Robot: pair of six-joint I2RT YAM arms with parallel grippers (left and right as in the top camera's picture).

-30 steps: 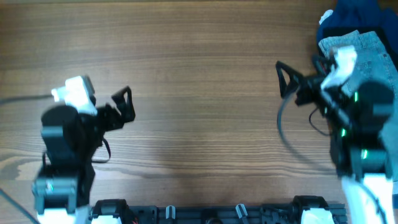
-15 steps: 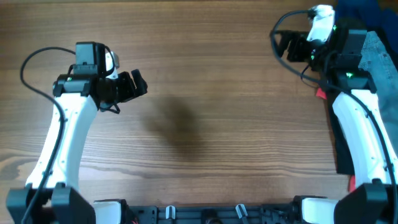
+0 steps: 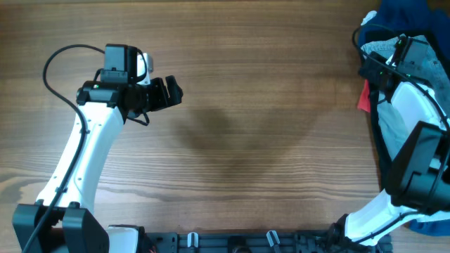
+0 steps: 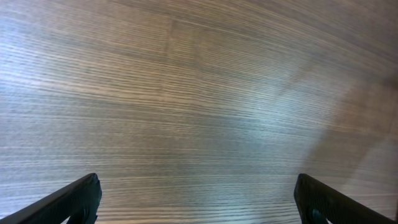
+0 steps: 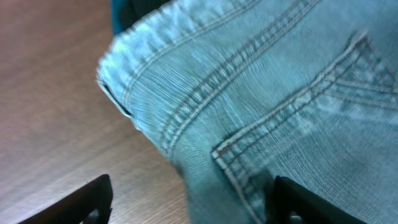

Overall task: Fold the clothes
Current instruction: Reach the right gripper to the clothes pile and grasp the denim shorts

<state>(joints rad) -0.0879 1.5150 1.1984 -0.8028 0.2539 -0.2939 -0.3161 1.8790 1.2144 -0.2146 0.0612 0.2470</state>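
The light blue denim shorts (image 3: 437, 65) lie bunched at the table's far right edge. In the right wrist view the shorts (image 5: 280, 93) fill the upper right, showing a stitched hem edge and pocket seams. My right gripper (image 3: 371, 62) is open just above the shorts' left edge. Its jaws stand wide, and the right gripper (image 5: 193, 208) has one finger over bare wood and the other over denim. My left gripper (image 3: 169, 91) is open and empty over bare table at the left. In the left wrist view the left gripper (image 4: 199, 208) shows only wood between its fingers.
A navy garment (image 3: 401, 14) lies behind the shorts at the top right corner. A red piece (image 3: 364, 97) and a black garment (image 3: 383, 140) lie along the right edge beneath my right arm. The wooden table (image 3: 267, 140) spreads between the arms.
My right arm has swung right and back, from over bare table to the shorts' edge. My left arm has reached further forward and to the right, its gripper still open.
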